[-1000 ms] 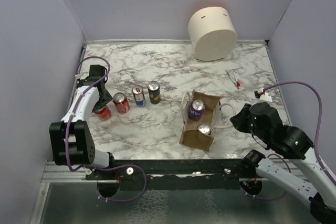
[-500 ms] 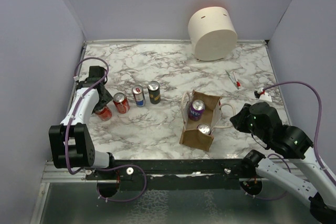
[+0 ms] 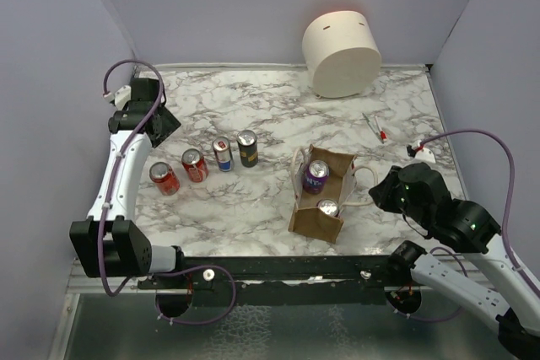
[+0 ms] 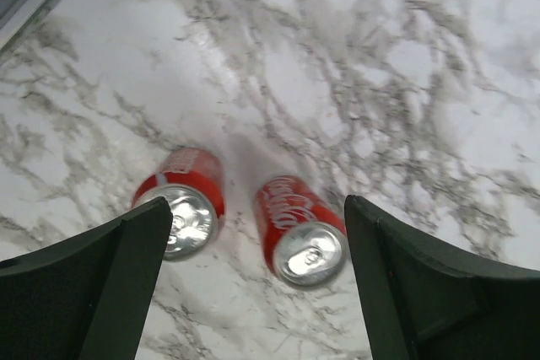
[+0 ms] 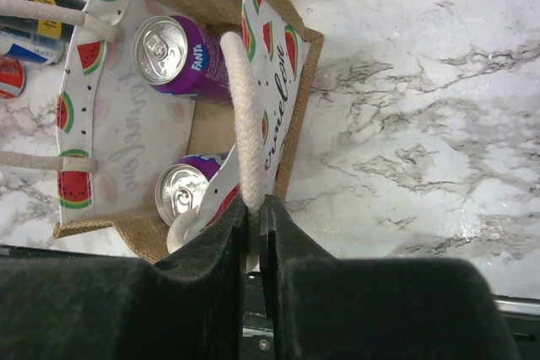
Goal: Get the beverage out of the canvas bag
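The canvas bag [image 3: 315,218] stands open near the table's front, with two purple beverage cans inside it, one at the far end [image 3: 316,175] and one at the near end [image 3: 327,207]. My right gripper [image 3: 377,194] is at the bag's right side, shut on its white rope handle [image 5: 240,115]. In the right wrist view the bag [image 5: 299,115] shows a watermelon-print lining, a purple Fanta can [image 5: 173,52] and a second can [image 5: 186,191]. My left gripper [image 3: 159,124] hangs open and empty high over the far left, above two red cans [image 4: 181,212] [image 4: 301,229].
Four cans stand in a row left of the bag: two red [image 3: 164,178] [image 3: 195,165], one blue-white [image 3: 223,154], one dark [image 3: 247,147]. A large cream cylinder [image 3: 342,52] sits at the back. A pen [image 3: 374,126] and a small white item [image 3: 424,153] lie at the right.
My left gripper opened, let go of the leftmost red can, then rose and drew back toward the far left. The right gripper still holds the rope handle.
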Available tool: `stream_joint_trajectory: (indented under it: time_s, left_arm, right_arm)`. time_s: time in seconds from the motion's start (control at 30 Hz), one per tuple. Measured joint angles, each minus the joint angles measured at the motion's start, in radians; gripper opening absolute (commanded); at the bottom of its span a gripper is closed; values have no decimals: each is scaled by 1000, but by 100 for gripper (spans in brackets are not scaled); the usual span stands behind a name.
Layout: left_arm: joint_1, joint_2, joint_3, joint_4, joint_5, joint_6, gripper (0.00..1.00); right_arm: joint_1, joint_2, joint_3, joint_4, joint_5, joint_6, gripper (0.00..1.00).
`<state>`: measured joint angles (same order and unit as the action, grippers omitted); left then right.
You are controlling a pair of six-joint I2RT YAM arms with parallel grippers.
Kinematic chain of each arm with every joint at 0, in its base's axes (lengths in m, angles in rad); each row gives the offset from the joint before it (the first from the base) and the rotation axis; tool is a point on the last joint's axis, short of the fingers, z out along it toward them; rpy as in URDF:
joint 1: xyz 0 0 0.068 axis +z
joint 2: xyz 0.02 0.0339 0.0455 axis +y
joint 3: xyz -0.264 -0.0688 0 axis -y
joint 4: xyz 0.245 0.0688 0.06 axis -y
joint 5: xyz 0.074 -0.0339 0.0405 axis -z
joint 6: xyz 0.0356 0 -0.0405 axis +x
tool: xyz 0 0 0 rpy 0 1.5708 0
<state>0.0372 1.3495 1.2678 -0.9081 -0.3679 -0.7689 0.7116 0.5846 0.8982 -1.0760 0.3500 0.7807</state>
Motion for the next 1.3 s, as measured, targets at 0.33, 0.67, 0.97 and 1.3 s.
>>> stream_joint_trajectory:
  time_s: [0.33, 0.67, 0.97, 1.3]
  left_arm:
    - [-452, -79, 130, 194, 116, 25, 83]
    - [-1091, 170, 401, 307, -9, 175, 80]
    - [-1253, 304, 448, 263, -26, 279, 67]
    - [-1311, 505, 427, 224, -41, 343, 63]
  right_arm:
    - [0, 5, 0, 0, 0, 0, 11]
    - [0, 11, 0, 0, 1, 5, 11]
    - [0, 9, 0, -1, 4, 16, 11]
    - [0, 9, 0, -2, 5, 26, 11]
